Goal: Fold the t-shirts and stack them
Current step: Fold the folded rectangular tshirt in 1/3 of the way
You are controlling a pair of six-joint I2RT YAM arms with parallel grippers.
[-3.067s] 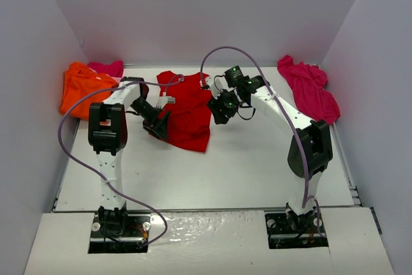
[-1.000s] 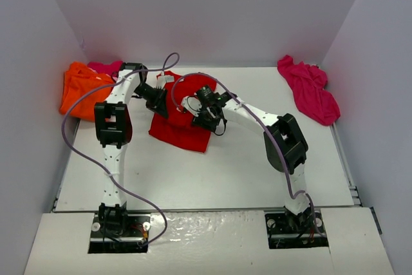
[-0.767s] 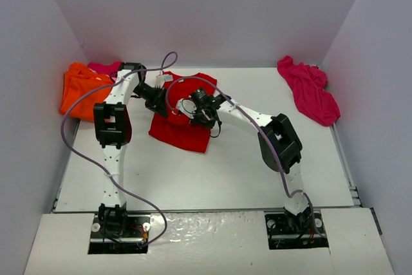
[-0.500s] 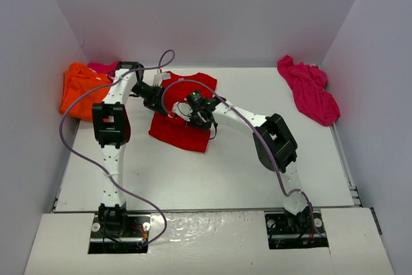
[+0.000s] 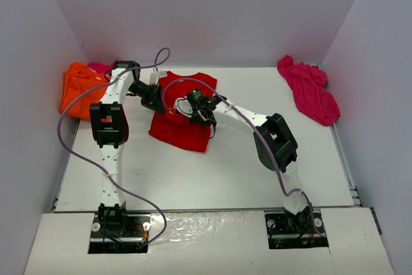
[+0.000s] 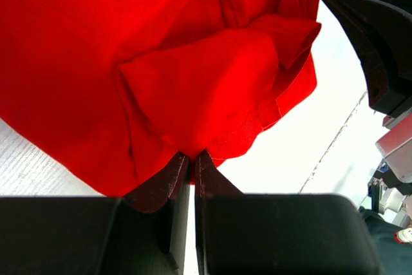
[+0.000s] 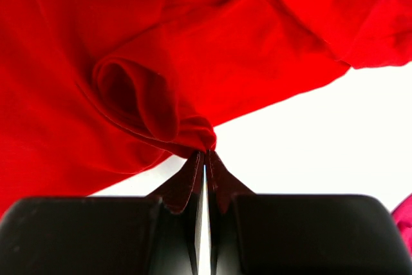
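A red t-shirt lies partly folded at the back middle of the table. My left gripper is shut on its left edge; the left wrist view shows the cloth bunched at the gripper. My right gripper is shut on a fold of the same shirt, which is pinched at the tips of the gripper. An orange t-shirt lies crumpled at the back left, with a strip of a magenta one behind it. Another magenta t-shirt lies at the back right.
White walls close in the table on the left, back and right. The right arm reaches across the middle toward the left arm. A purple cable loops beside the left arm.
The right gripper has moved left over the red shirt and shut on a fold of it. The left gripper has drawn the shirt's left edge slightly back and left.
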